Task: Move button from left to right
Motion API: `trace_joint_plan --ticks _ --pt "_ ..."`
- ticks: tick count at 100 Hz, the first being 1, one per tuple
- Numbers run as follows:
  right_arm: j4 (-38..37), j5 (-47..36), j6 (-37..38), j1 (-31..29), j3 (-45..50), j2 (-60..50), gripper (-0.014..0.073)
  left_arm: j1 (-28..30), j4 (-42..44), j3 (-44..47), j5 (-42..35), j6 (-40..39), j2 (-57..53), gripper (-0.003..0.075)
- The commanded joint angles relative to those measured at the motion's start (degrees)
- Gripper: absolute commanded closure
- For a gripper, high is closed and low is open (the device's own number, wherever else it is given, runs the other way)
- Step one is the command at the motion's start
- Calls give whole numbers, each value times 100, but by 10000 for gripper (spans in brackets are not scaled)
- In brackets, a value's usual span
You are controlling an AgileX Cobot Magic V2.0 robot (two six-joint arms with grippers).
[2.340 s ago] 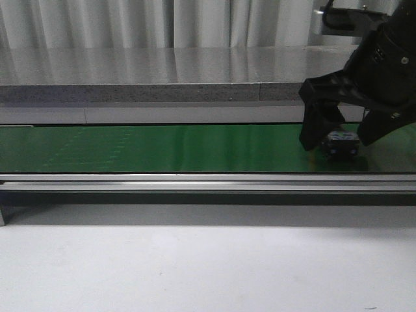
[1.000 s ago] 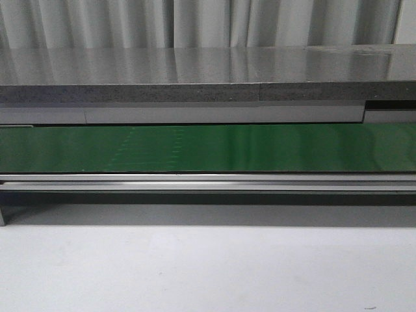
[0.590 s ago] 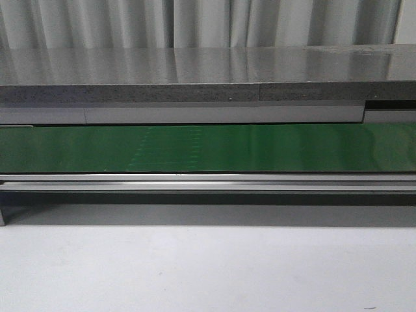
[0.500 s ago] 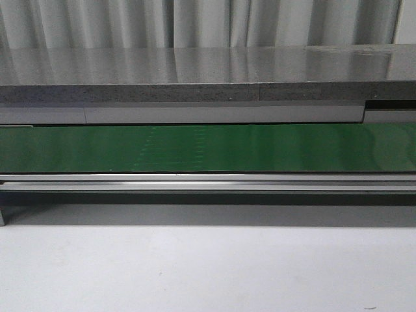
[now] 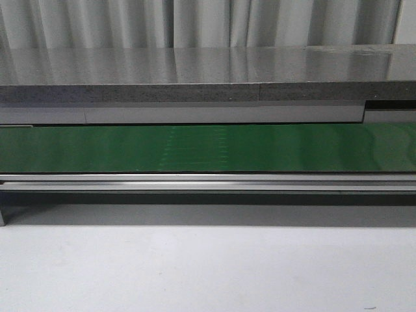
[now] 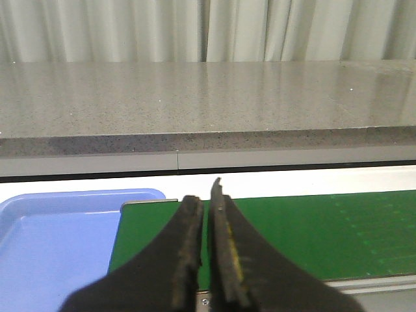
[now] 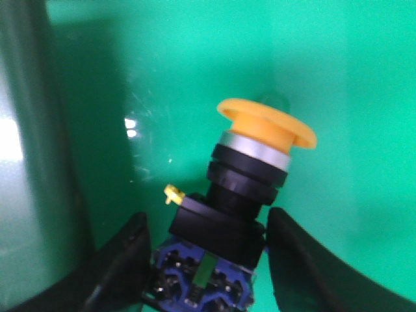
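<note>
The button (image 7: 250, 195) sits between the fingers of my right pincer (image 7: 205, 260), tilted, its yellow cap (image 7: 266, 122) pointing away from the wrist over the green belt (image 7: 195, 65). The fingers flank the black body closely on both sides; I read that as clamped on it, though the exact contact is hard to make out. My left pincer (image 6: 205, 250) is together, holding nothing, hanging over the belt's end next to a blue tray (image 6: 58, 240). The front view shows only belt, its grey frame and the white table (image 5: 208, 266); neither arm nor the button appears there, so I cannot say from it where along the belt the button is.

I judge this to be the carry or set-down stage. Next I would want the button's base lowered squarely onto the right side, then the fingers spread slowly. Tilted as it is, it may tip over on release.
</note>
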Motion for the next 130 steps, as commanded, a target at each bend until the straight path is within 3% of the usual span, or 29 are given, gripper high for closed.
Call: trace_joint_plan --ticks 1,17,45,63,97,130 --pt "65 -73 -50 -37 -172 -248 237 -46 -103 -152 -408 9 41 715" --pt "65 -120 -50 -37 -172 -248 134 -46 -103 -152 -408 9 41 715" --pt "65 -377 72 -37 -177 -416 135 -46 -103 -152 -408 9 41 715" --pt "492 -759 91 151 -177 -1021 139 -46 -103 -152 -408 9 41 715" --pt "609 -1394 91 1455 135 -2352 139 -46 -103 -152 -408 9 41 715" --pt "700 -2742 91 2664 1775 -3842 139 -46 -103 -152 -408 9 41 715"
